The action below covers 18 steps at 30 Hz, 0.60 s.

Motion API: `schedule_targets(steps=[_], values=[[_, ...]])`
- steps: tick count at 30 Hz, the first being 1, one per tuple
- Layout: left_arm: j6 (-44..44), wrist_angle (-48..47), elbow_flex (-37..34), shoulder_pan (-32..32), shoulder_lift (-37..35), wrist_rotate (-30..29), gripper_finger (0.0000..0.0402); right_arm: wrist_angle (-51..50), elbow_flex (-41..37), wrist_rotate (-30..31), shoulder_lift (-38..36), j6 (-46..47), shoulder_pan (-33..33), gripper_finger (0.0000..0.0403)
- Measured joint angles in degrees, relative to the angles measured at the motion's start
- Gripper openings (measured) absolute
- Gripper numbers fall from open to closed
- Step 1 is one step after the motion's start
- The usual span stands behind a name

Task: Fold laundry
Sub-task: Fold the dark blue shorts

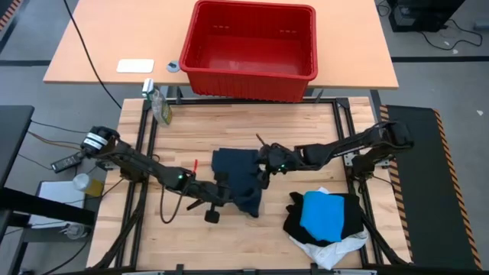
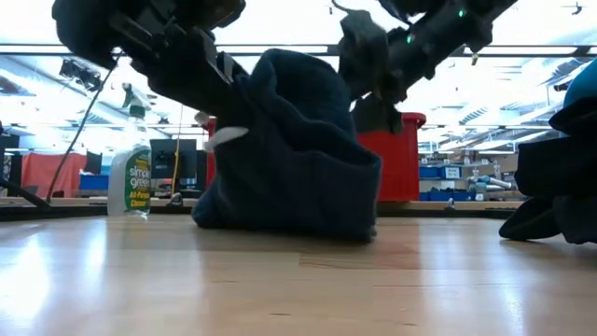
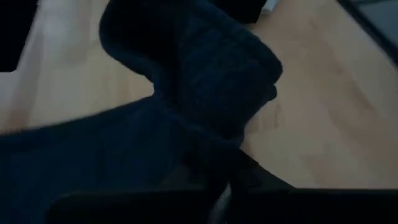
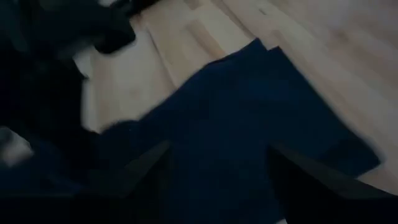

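A dark navy garment (image 1: 238, 182) lies bunched at the table's middle; in the low view it rises as a hump (image 2: 294, 140) with its lower edge on the wood. My left gripper (image 1: 216, 191) is at its left near side, shut on it. My right gripper (image 1: 263, 169) hangs over its right edge, and its fingers (image 4: 146, 165) stand apart with the cloth (image 4: 236, 124) below and between them. A folded pile sits at the right near corner: a bright blue garment (image 1: 322, 214) on a black one (image 1: 294, 221), with white cloth (image 1: 332, 250) under them. My left gripper holds the navy garment at a bunched fold (image 3: 211, 155) on its left near side, coming in low from the table's left. The cloth itself hides the fingers. That side is raised into a hump, while the rest sags to the table. My right gripper: I cannot tell whether its fingers touch the cloth.
A red plastic basket (image 1: 252, 46) stands on the far table beyond the frame. A spray bottle (image 1: 158, 103) is at the far left corner. Bare wood shows along the near left and far side.
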Motion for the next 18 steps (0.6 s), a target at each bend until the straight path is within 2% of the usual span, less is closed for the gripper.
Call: schedule_targets(steps=[3, 10, 13, 15, 18], values=[[-6.14, -1.37, 0.00, -0.79, -0.75, 0.73, 0.0014, 2.92, -0.74, -0.19, 3.48, -6.27, -0.11, 0.0258], [-18.37, -6.15, 0.00, -4.45, -0.28, 0.86, 0.0013, 15.24, -0.86, -8.54, 14.77, -15.98, -1.61, 0.0249], [-23.51, -9.60, 0.00, -5.58, -0.28, 0.10, 0.0013, 16.51, -0.86, -12.11, 17.91, -19.44, -1.18, 0.0246], [-26.67, -11.43, 0.00, -6.45, -0.28, -0.87, 0.0012, 15.87, -0.84, -12.18, 18.81, -22.28, -0.32, 0.0245], [-30.10, -11.54, 0.00, -8.08, -0.28, -1.83, 0.0012, 15.88, -0.82, -9.07, 20.32, -27.69, 1.39, 0.0244]])
